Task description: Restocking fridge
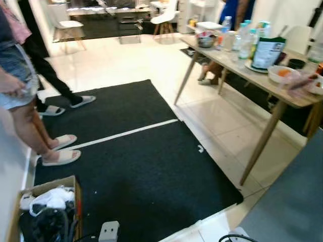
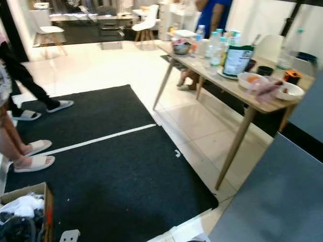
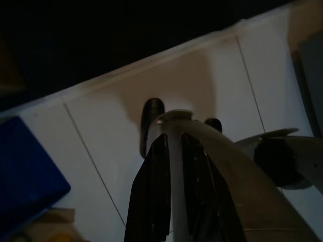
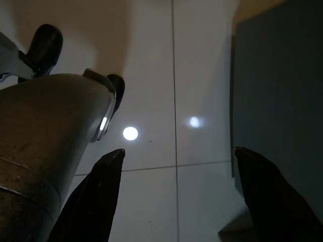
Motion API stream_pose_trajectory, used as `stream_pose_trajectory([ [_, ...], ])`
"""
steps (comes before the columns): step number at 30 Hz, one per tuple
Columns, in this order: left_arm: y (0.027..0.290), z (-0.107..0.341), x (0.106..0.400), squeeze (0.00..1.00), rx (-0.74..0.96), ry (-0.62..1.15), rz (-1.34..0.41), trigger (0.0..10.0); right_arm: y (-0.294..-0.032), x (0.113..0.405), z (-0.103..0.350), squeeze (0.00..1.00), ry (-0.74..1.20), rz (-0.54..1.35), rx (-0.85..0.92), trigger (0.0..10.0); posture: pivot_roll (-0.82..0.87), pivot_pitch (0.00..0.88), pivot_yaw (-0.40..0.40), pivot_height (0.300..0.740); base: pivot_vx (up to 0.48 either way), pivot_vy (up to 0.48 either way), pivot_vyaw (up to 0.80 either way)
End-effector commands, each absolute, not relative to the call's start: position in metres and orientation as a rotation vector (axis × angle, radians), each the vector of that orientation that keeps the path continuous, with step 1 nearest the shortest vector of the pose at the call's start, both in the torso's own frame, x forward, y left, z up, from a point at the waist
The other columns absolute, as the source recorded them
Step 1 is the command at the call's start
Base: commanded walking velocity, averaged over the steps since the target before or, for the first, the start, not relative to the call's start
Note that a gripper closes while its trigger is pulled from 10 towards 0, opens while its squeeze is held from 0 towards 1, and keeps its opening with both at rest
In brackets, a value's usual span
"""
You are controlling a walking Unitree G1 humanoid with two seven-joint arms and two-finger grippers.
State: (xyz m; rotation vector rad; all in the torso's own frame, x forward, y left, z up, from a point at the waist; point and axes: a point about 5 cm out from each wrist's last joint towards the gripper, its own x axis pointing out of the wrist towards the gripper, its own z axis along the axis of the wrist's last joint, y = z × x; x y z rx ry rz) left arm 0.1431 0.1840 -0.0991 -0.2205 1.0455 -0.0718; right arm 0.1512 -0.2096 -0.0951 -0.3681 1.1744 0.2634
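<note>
Left eye view: bench (image 1: pixel 262 83) at 2 o'clock carries plastic bottles (image 1: pixel 244 39) and a dark green pouch (image 1: pixel 266 52), likely restock items. Judged light; bottles smooth, slippery, best gripped mid-body. Both arms hang idle over tile, well apart from the bench. Right gripper (image 4: pixel 192 191) spread open; left gripper (image 3: pixel 174 196) fingers closed together, empty.

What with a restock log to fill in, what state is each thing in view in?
Right claw, open, over floor tiles.
Left claw, hanging idle over floor tiles.
Cardboard box, open on top, holding white cloth.
Table, crowded with bottles and bowls.
Green bag, upright on table.
Black mat, flat on floor tiles.
</note>
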Motion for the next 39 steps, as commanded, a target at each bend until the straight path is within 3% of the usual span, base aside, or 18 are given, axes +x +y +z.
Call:
stream_pose_trajectory([
  [1,0.179,-0.099,0.144,0.00,-0.233,1.048,-0.079,10.0,-0.212,0.146,-0.097,0.00,1.198,0.259,-0.362,10.0,-0.01,0.000,-0.040,0.740,0.000,0.000,-0.80],
  [7,0.179,-0.099,0.144,0.00,-0.233,1.046,-0.079,10.0,-0.211,0.147,-0.097,0.00,1.192,0.259,-0.368,10.0,-0.01,0.000,-0.038,0.740,0.000,0.000,-0.80],
  [14,0.178,-0.098,0.146,0.00,-0.249,1.033,-0.087,10.0,-0.212,0.149,-0.096,0.00,1.180,0.248,-0.368,10.0,-0.01,0.000,-0.039,0.740,0.000,0.000,0.00],
  [39,0.178,-0.099,0.143,0.00,-0.250,1.039,-0.095,10.0,-0.214,0.142,-0.098,0.00,1.183,0.249,-0.362,10.0,-0.01,0.002,-0.038,0.740,0.333,0.000,0.00],
])
